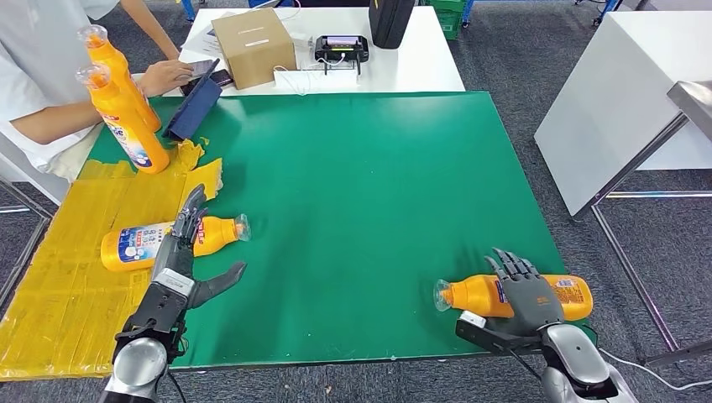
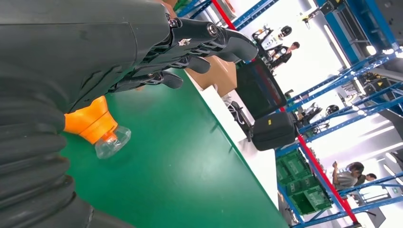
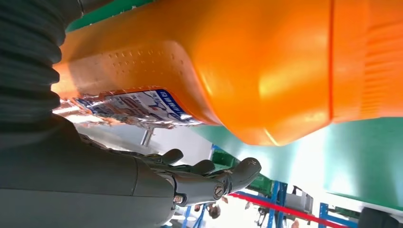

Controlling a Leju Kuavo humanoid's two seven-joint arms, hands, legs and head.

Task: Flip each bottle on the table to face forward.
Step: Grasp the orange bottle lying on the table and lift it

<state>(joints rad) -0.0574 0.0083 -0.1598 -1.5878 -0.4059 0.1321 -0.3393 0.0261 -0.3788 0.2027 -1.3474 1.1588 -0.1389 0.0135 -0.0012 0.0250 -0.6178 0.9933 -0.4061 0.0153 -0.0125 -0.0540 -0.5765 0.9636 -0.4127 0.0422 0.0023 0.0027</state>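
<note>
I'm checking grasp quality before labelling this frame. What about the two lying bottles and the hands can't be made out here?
- Left bottle: in the head view the left hand covers its middle; whether the fingers grip it is unclear.
- Right bottle: the right hand lies over it, hiding part of the label; contact underneath is hidden.
- Right wrist view: the label is cut off by the hand's cover, its print too small to read.
</note>
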